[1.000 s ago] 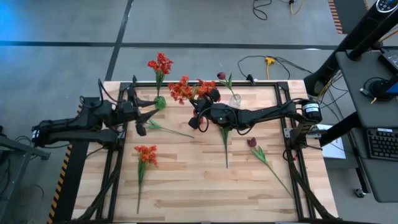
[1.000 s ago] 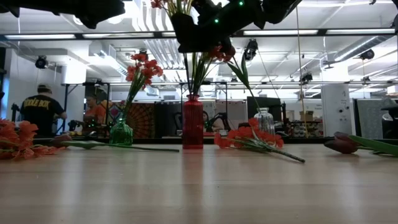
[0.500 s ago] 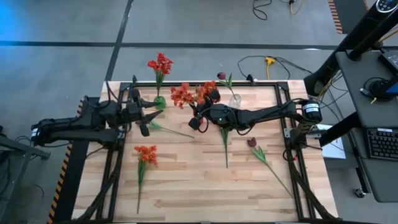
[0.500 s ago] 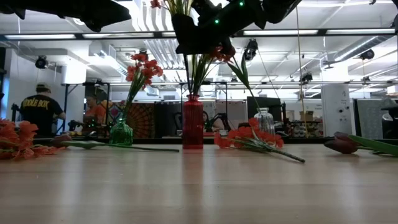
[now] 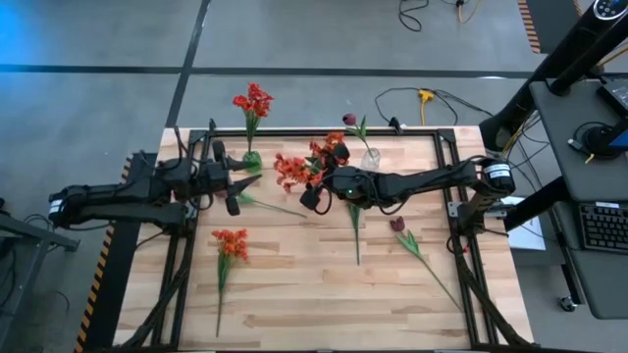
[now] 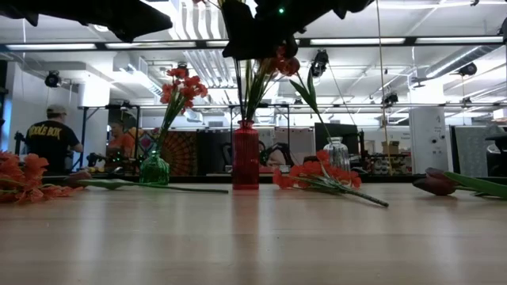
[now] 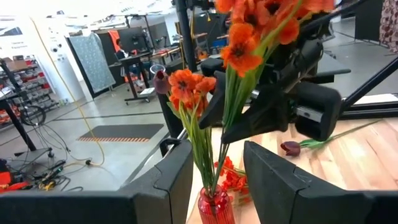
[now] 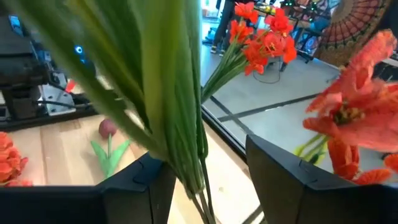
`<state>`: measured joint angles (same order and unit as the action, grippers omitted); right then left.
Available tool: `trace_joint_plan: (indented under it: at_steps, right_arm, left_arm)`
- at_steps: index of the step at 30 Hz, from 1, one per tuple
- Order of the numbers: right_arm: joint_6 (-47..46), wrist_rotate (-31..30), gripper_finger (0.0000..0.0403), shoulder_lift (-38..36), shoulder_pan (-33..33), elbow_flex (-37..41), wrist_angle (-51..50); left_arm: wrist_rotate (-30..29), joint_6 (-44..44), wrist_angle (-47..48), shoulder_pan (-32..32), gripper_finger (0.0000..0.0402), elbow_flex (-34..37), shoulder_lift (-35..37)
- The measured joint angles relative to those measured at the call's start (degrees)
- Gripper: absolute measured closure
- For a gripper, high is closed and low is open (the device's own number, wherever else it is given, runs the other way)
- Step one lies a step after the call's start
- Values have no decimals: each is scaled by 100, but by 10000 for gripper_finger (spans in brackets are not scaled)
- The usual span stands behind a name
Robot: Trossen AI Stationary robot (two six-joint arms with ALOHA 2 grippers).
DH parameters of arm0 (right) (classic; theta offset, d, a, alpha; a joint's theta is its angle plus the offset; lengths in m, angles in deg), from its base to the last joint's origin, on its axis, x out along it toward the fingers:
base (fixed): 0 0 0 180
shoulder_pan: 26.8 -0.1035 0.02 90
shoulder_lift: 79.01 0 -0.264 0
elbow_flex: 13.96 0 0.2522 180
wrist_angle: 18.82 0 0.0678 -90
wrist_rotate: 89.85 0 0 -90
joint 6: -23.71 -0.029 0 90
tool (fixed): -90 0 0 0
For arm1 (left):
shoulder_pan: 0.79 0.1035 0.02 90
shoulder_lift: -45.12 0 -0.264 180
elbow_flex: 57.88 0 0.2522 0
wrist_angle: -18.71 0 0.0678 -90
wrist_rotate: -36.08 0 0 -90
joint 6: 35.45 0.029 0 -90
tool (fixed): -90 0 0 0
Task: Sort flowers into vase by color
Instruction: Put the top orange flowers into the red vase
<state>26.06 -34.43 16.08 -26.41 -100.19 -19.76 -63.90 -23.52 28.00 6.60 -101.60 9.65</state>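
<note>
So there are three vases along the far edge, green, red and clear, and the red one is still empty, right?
Not quite: the red vase is not empty. The low view shows several green stems with orange-red blooms standing in it. The rest holds: the green vase, the red one and the clear vase stand along the far edge.

Grey floor (image 5: 294, 39), ceiling strip lights (image 6: 412, 39) (bright)

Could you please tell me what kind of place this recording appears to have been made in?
Probably an open robotics lab or workshop: a wooden table framed by metal rails on a concrete floor, ceiling strip lights over workbenches, and a person working in the background.
</note>
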Motion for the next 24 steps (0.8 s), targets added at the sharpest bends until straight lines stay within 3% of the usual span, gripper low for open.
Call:
trace_joint_plan:
  at_steps: [9,15,24]
  right_arm:
    - [-30,-2,215,-4,-125,-205,-437]
    - [-38,-4,215,-4,-132,-297,-757]
    - [40,-8,215,-4,-129,-323,-832]
  left_arm:
    - [26,275,-424,-1,277,-2,-678]
    - [820,297,-1284,-6,277,-2,-1271]
    - [918,217,-2280,1,273,-2,-2011]
